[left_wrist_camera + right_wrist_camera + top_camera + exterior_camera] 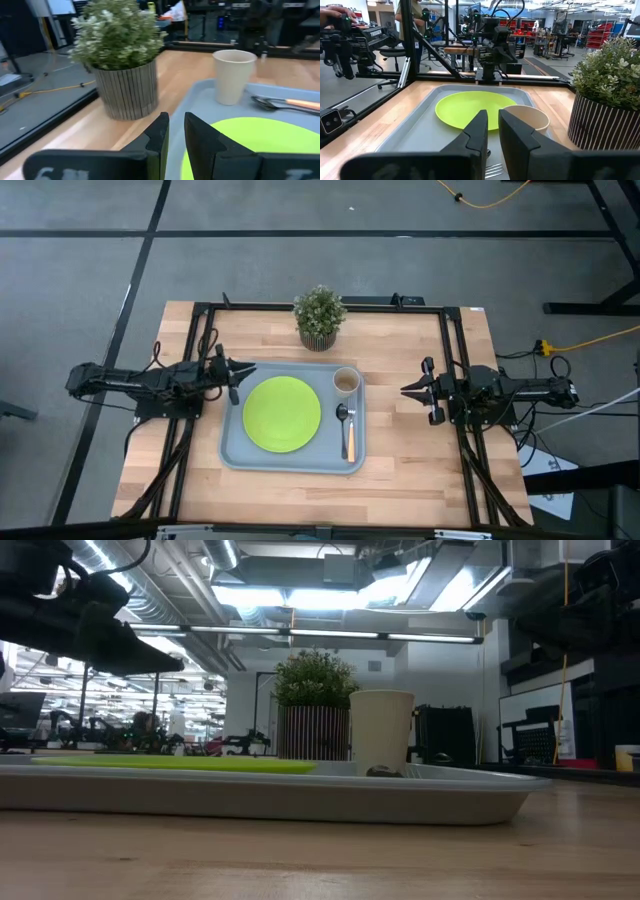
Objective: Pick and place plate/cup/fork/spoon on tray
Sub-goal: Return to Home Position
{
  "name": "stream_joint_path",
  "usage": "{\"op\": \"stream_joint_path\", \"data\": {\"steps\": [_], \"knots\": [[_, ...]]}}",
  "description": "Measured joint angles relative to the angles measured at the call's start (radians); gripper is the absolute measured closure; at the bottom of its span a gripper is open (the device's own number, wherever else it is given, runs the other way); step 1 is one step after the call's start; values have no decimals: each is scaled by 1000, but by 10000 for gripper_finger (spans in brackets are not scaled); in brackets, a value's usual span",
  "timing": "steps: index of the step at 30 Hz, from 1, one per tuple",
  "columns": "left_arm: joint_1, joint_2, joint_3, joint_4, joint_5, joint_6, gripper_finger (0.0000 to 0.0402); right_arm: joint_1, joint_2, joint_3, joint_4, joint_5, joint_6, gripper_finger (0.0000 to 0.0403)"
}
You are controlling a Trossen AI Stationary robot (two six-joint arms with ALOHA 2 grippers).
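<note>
Both arms are lying level, pointing inward; left gripper [248, 369] and right gripper [404, 391] are hovering with fingers nearly closed

Plate [282, 413], cup [346, 382], spoon [342, 416], fork [349, 438] on tray [236, 453], plant [319, 317] behind tray

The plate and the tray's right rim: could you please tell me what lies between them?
In the high view, the spoon and fork lie between plate and tray rim, with the cup beyond them.
</note>
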Motion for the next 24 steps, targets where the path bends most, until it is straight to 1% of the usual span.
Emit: {"op": "stream_joint_path", "data": {"steps": [7,21,24], "knots": [[51,0,0,0,0,0,348,0,0,0,0,0,-1,351],[52,0,0,2,-2,5,348,0,0,0,0,0,0,351],[52,0,0,11,-29,40,348,0,0,0,0,0,-2,351]]}}
